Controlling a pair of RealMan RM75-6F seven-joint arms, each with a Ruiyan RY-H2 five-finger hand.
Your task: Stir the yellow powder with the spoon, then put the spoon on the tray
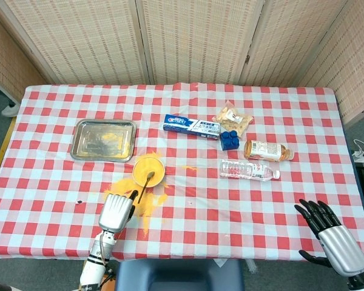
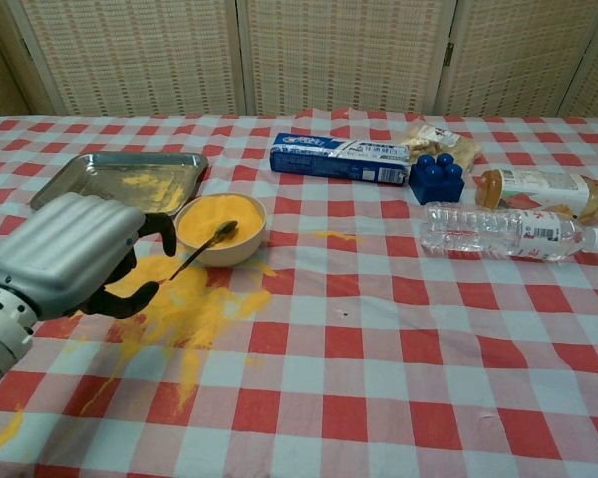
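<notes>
A white bowl (image 1: 148, 170) (image 2: 220, 227) of yellow powder stands in the left half of the table. The metal spoon (image 1: 145, 183) (image 2: 204, 247) lies with its scoop in the powder and its handle leaning over the near rim. My left hand (image 1: 116, 212) (image 2: 75, 254) hovers just short of the handle's end, fingers half curled with nothing between them. The steel tray (image 1: 104, 139) (image 2: 120, 181), dusted with powder, sits behind and left of the bowl. My right hand (image 1: 330, 236) is open at the table's near right corner.
Spilled yellow powder (image 1: 142, 203) (image 2: 189, 304) covers the cloth in front of the bowl. A toothpaste box (image 1: 192, 126), snack bag (image 1: 233, 117), blue block (image 1: 229, 140), tea bottle (image 1: 267, 150) and water bottle (image 1: 249, 170) lie in the right half.
</notes>
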